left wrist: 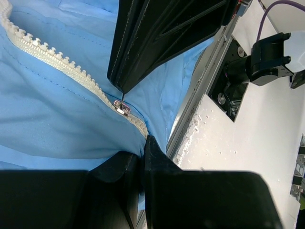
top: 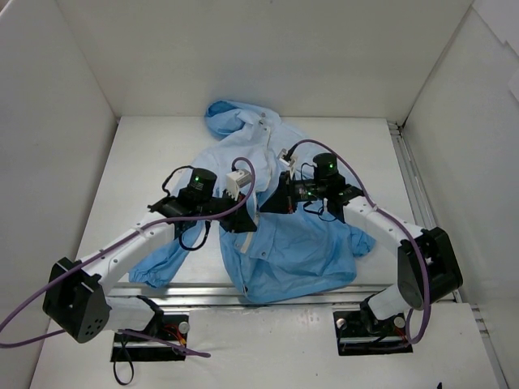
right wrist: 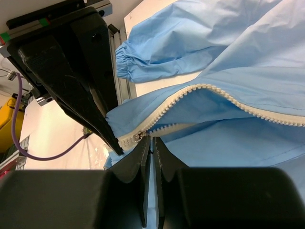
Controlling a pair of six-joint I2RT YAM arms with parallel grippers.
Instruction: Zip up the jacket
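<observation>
The light-blue jacket (top: pixel 300 243) lies spread in the middle of the table, hood at the back. My left gripper (top: pixel 246 220) is shut on the edge of the white zipper (left wrist: pixel 57 59) just below the slider. My right gripper (top: pixel 268 204) is shut on the pull of the metal slider (right wrist: pixel 141 137). Above the slider the two toothed rows (right wrist: pixel 228 95) stand apart. The two grippers' tips nearly touch. The left fingers (right wrist: pixel 71 71) show in the right wrist view and the right fingers (left wrist: pixel 157 43) in the left wrist view.
An aluminium rail (top: pixel 162 290) runs along the table's near edge, under the jacket's hem. A sleeve with a gathered cuff (right wrist: pixel 125 67) lies by the rail. White walls (top: pixel 73 121) enclose the table on three sides. The right arm's base (left wrist: pixel 267 62) stands past the rail.
</observation>
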